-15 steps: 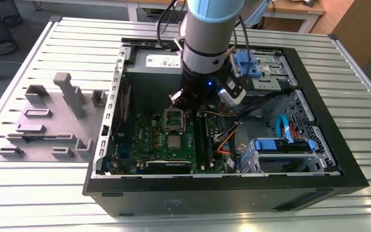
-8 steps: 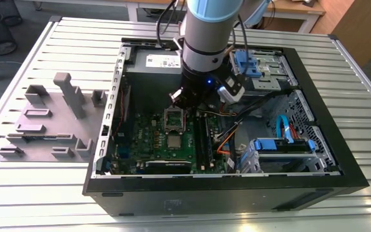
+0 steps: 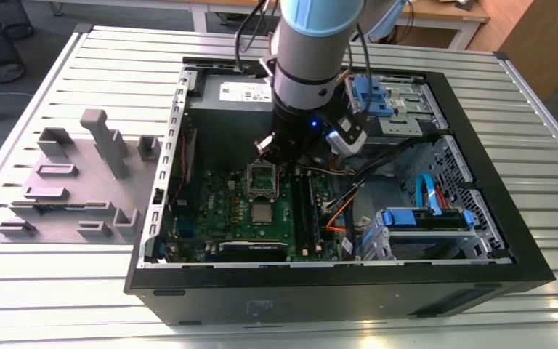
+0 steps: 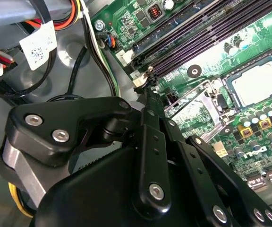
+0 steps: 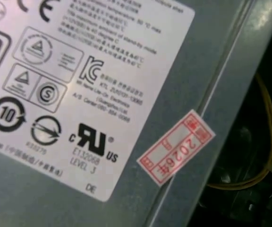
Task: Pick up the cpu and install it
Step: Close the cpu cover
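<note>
The gripper (image 4: 148, 90), black linked metal, hangs inside the open case (image 3: 337, 298) just above the hinged frame (image 4: 192, 109). It is closed, but its own links block the sight between the tips, so I cannot tell whether it holds anything. The cpu (image 4: 257, 84), a flat silvery square, lies in the socket on the green board (image 3: 226, 211), just beside the frame and apart from the gripper. The grey supply box (image 5: 211, 71) carries a white label (image 5: 79, 85) of approval marks and small print, cut off at its edges, and a red-bordered sticker (image 5: 176, 146). Lilac-grey blocks (image 3: 75, 182) stand on the ribbed desk (image 3: 114, 65), by its edge at the exterior view's left.
</note>
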`<state>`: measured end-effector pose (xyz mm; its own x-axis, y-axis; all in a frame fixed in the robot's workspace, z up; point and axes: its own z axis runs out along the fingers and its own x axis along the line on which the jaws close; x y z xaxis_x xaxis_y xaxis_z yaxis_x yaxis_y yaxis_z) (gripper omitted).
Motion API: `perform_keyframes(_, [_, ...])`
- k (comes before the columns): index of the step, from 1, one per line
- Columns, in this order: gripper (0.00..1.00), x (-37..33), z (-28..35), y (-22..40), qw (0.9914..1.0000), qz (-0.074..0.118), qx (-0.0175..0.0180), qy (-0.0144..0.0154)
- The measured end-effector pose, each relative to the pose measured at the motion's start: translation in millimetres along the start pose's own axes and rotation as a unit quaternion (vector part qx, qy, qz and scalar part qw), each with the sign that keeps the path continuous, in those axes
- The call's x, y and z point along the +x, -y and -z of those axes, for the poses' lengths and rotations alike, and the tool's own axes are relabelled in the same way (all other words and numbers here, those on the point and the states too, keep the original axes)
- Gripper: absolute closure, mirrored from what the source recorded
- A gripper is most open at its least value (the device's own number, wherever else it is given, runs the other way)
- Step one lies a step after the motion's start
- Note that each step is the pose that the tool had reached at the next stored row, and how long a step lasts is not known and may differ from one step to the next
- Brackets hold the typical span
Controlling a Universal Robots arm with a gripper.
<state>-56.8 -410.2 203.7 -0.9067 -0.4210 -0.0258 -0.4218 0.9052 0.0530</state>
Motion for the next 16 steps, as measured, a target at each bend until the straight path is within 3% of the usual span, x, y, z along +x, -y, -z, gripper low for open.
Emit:
perform_keyframes(10, [0.89,3.6,-1.4,-1.8,1.0,0.0,0.0,0.0])
perform_keyframes(16, [0.89,4.0,1.9,-1.4,1.0,0.0,0.0,0.0])
